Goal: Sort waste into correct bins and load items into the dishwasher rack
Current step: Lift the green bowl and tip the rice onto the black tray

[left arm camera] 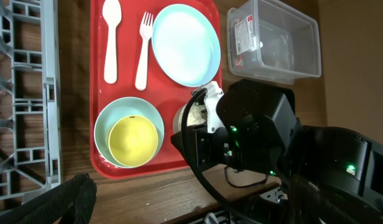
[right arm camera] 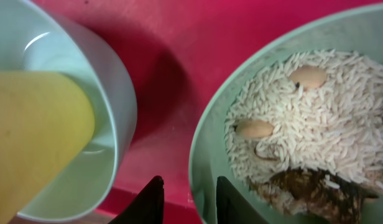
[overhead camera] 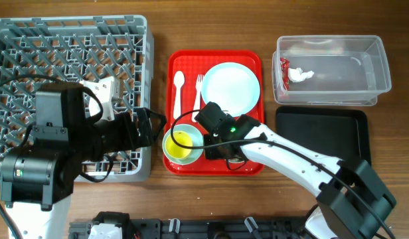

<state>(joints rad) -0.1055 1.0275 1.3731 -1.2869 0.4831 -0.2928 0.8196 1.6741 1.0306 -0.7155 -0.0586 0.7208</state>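
Note:
On the red tray point(overhead camera: 186, 61) lie a white spoon point(overhead camera: 178, 93), a white fork point(overhead camera: 198, 89) and a pale blue plate point(overhead camera: 231, 87). A yellow cup point(overhead camera: 182, 141) sits inside a blue-green bowl point(overhead camera: 171, 151). My right gripper point(right arm camera: 190, 202) is closing, its fingers straddling the rim of a second bowl point(right arm camera: 207, 155) that holds rice scraps point(right arm camera: 303, 118); the arm hides this bowl in the overhead view. My left gripper point(overhead camera: 148, 126) hovers open and empty at the grey rack's point(overhead camera: 72, 66) right edge. The crumpled wrapper point(overhead camera: 299, 74) lies in the clear tub point(overhead camera: 334, 93).
The black tray point(overhead camera: 322, 136) sits right of the red tray, below the clear tub. The cup's bowl point(right arm camera: 110, 118) stands close to the left of the right gripper. The left arm's body covers the rack's near half.

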